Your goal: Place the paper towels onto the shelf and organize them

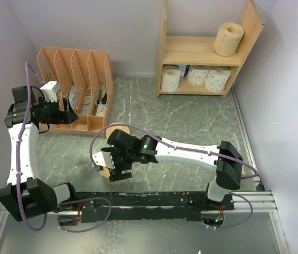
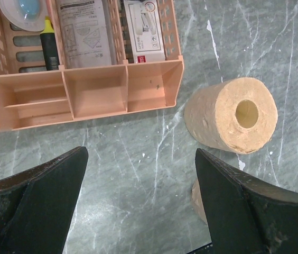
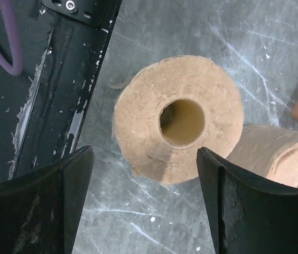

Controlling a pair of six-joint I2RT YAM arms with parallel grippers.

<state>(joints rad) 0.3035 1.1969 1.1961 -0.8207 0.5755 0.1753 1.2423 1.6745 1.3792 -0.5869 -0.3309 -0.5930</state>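
Pick-up step: the right hand point(image 1: 113, 168), released and wide, straddles an upright tan roll point(image 3: 138, 121) at six o'clock on the surface point(image 1: 191, 121). Next it probably needs to clench, lift and carry to the shelf point(image 1: 202, 50) at one o'clock. The left hand point(image 2: 138, 201) hangs released.

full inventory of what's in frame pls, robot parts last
shelf: one, light wood, far right.
white rolls: three visible, shelf's lower tier.
tan roll on shelf: one, upper tier.
upright tan roll: one, on the table, below the right gripper.
second upright tan roll: one, on its end beside the first one.
file organizer: one, orange-pink, far left.
papers: several, white, in the organizer.
marker: one, yellow-black, in the organizer.
table: grey marbled.
left gripper: jaws open, empty.
right gripper: jaws open.
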